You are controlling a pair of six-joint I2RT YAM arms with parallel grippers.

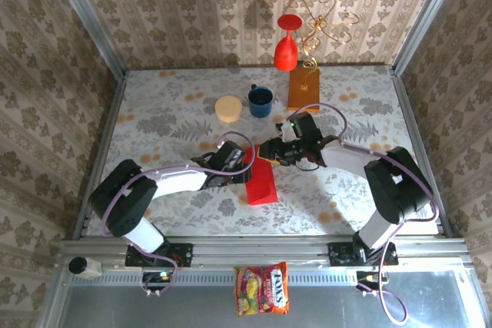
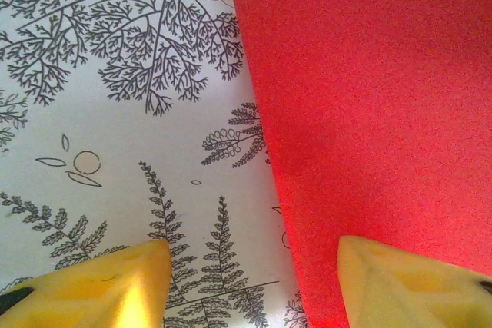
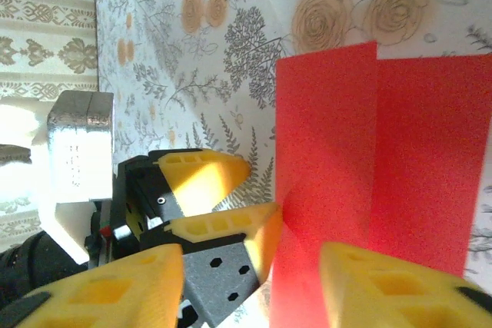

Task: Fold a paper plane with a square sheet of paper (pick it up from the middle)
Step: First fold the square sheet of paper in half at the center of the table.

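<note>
The square sheet of paper (image 1: 262,185), bright red and folded into overlapping layers, lies on the patterned table between the two arms. In the right wrist view the paper (image 3: 384,167) shows two layers with an offset top edge. My left gripper (image 1: 246,165) is at the paper's left edge and stands open. In the left wrist view, one of the left gripper's (image 2: 254,270) fingertips (image 2: 407,282) rests over the red paper (image 2: 369,113) and the other is over bare table. My right gripper (image 1: 269,151) hovers at the paper's far end. The right gripper (image 3: 250,286) is open.
Behind the paper stand a blue mug (image 1: 260,101), a tan round disc (image 1: 228,108) and an orange-brown block (image 1: 304,88). A red goblet vase (image 1: 286,48) and a gold wire ornament (image 1: 323,24) stand at the back wall. A snack packet (image 1: 262,288) lies on the front rail.
</note>
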